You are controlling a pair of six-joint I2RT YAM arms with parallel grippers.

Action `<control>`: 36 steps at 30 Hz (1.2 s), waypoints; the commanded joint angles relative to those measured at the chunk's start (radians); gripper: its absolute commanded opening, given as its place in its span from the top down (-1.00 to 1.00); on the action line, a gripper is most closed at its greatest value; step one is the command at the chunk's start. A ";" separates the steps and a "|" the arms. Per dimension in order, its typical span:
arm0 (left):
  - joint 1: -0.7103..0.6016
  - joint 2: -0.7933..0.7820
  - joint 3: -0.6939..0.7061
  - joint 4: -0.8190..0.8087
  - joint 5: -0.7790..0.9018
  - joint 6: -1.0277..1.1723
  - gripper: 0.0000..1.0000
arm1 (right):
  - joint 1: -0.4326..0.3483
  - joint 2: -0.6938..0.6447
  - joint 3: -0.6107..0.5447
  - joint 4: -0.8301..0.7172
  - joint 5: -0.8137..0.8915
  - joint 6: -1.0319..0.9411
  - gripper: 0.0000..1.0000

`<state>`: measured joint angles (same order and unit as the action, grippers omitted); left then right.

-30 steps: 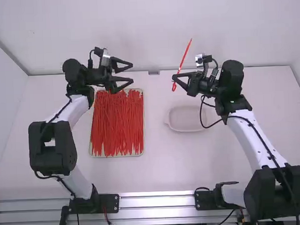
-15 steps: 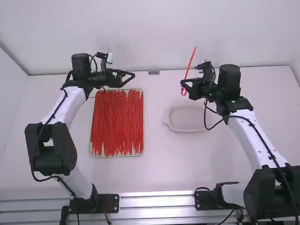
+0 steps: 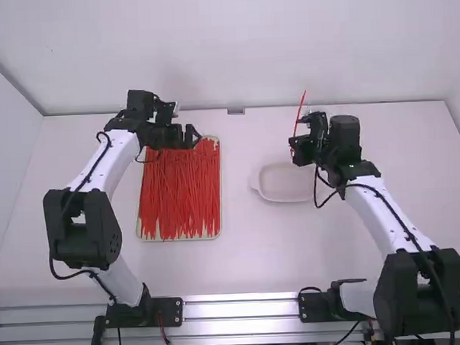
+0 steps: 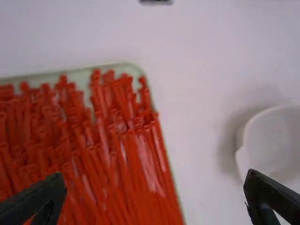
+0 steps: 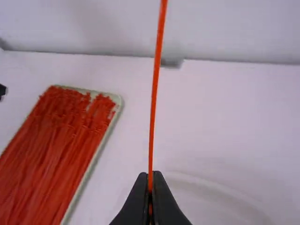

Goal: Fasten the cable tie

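Note:
A pale tray (image 3: 216,190) on the left half of the table holds a thick bed of red cable ties (image 3: 179,188). My left gripper (image 3: 184,135) hangs open over the tray's far end; in the left wrist view its wide-spread fingers (image 4: 35,201) frame the cable ties (image 4: 93,154) below. My right gripper (image 3: 299,143) is held above the far rim of a white bowl (image 3: 288,183), shut on one red cable tie (image 3: 300,110) that sticks up and away from it. The right wrist view shows this cable tie (image 5: 156,93) pinched straight between the closed fingers (image 5: 140,197).
The white bowl (image 5: 225,197) sits right of the tray (image 5: 110,119), with bare table between them and in front. A small grey fitting (image 3: 236,110) marks the table's far edge at the back wall.
My left gripper has swung from pointing out toward the middle down to the tray's far end. My right gripper has drawn right, toward its arm, and the held tie now stands more upright.

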<state>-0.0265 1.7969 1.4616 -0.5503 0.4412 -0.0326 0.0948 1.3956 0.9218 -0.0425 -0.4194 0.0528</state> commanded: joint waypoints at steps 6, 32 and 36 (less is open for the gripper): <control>-0.008 -0.017 -0.045 -0.087 -0.104 -0.008 -0.99 | -0.026 -0.009 -0.100 0.014 0.069 0.044 1.00; -0.013 -0.017 -0.265 0.037 -0.117 -0.001 -0.99 | 0.133 -0.008 -0.342 0.261 0.375 0.048 1.00; -0.013 -0.017 -0.272 0.042 -0.117 -0.001 -0.99 | 0.132 -0.008 -0.354 0.275 0.373 0.048 1.00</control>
<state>-0.0311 1.7969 1.2034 -0.5060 0.3195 -0.0364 0.2287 1.3956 0.5804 0.2276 -0.0586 0.0994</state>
